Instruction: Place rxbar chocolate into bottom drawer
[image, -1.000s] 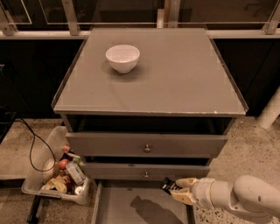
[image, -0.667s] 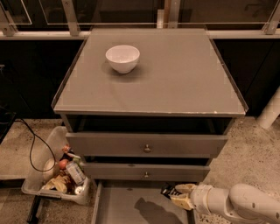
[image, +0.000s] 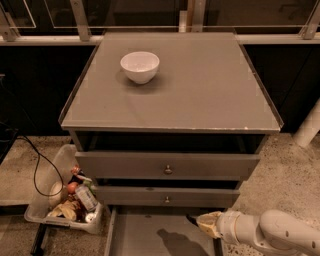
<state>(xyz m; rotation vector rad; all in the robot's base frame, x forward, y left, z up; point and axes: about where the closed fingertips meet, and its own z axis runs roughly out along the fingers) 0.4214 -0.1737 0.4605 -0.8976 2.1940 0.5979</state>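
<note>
The rxbar chocolate (image: 191, 218), only a dark sliver showing, juts from the tip of my gripper (image: 201, 222). The gripper reaches in from the lower right, clamped on the bar, just above the right side of the open bottom drawer (image: 142, 235). I judge the bar light, flat and a little pliable, slippery in its wrapper, and best pinched across its narrow width near one end. Above, a white bowl (image: 140, 66) sits on the cabinet top (image: 200, 85); a bin of clutter (image: 60, 207) stands at left.

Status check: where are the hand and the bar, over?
Hand over right side of open bottom drawer, shut on bar. Bar not yet released. Nothing in the way below.
</note>
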